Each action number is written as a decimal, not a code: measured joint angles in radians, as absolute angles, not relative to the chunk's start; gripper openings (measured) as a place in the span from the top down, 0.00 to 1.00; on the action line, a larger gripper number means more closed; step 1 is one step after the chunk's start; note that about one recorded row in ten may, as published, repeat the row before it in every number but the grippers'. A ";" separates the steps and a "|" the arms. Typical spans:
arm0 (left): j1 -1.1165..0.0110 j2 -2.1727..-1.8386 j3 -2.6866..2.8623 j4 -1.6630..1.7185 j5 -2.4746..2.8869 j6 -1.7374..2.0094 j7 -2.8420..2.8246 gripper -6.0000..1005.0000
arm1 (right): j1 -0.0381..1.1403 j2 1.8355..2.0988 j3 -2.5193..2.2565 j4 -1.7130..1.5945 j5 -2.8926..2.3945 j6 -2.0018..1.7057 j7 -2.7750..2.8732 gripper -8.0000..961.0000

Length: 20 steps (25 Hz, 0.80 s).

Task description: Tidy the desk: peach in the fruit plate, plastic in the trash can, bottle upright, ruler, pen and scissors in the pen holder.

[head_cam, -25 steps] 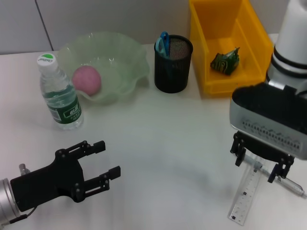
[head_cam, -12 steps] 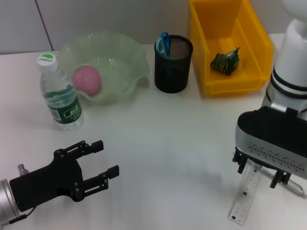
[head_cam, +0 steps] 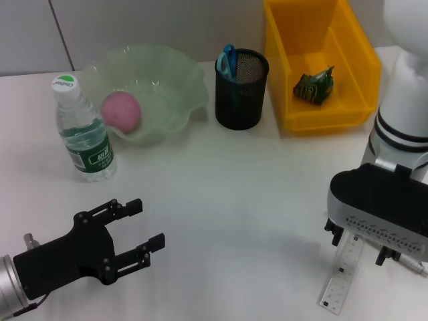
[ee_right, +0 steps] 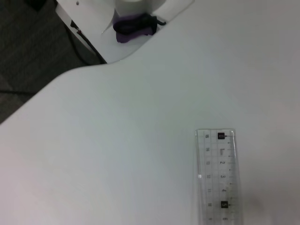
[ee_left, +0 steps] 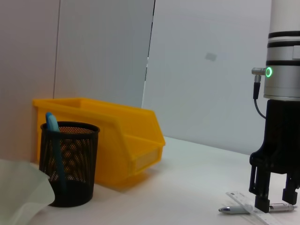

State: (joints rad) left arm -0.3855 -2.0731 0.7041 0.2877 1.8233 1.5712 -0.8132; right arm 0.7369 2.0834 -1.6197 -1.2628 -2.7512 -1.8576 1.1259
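Right gripper [head_cam: 361,242] down at the counter [head_cam: 234,194], fingers [ee_left: 260,204] spread astride the ruler [head_cam: 339,275] and pen [ee_left: 255,208] — both flat on the counter, not pinched. Left gripper [head_cam: 137,231] low at the near left, fingers spread, holding nothing. Peach [head_cam: 121,111] in fruit plate [head_cam: 174,73], bottle [head_cam: 81,130] upright beside it, plastic [head_cam: 314,85] in yellow trash can [head_cam: 354,47], scissors [head_cam: 229,60] in pen holder [head_cam: 241,90].

Peach [head_cam: 121,111] pink, in pale green translucent bowl [head_cam: 175,73]. Bottle [head_cam: 83,131] clear, white cap with green print, green label. Pen holder [head_cam: 241,89] black mesh; blue handle [head_cam: 229,59] inside. Bin [head_cam: 351,70] bright yellow; wrapper [head_cam: 314,85] dark green with lighter markings. Ruler [ee_right: 217,176] clear, black marks. Table [head_cam: 234,194] white. Left gripper [head_cam: 137,231] black; right gripper [ee_left: 276,197] black, grey housing.
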 joint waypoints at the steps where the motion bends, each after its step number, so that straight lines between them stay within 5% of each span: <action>1: -0.384 -2.073 0.704 0.288 1.823 1.571 -0.813 0.26 | 0.737 2.084 -1.630 -1.254 -2.751 -1.845 1.126 0.30; 20: -0.373 -2.072 0.704 0.287 1.807 1.566 -0.813 0.26 | 0.680 2.085 -1.695 -1.250 -2.754 -1.748 1.124 0.31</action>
State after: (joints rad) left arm -0.3727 -2.0724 0.7040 0.2868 1.8074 1.5661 -0.8130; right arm 0.6795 2.0847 -1.6951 -1.2498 -2.7537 -1.7477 1.1239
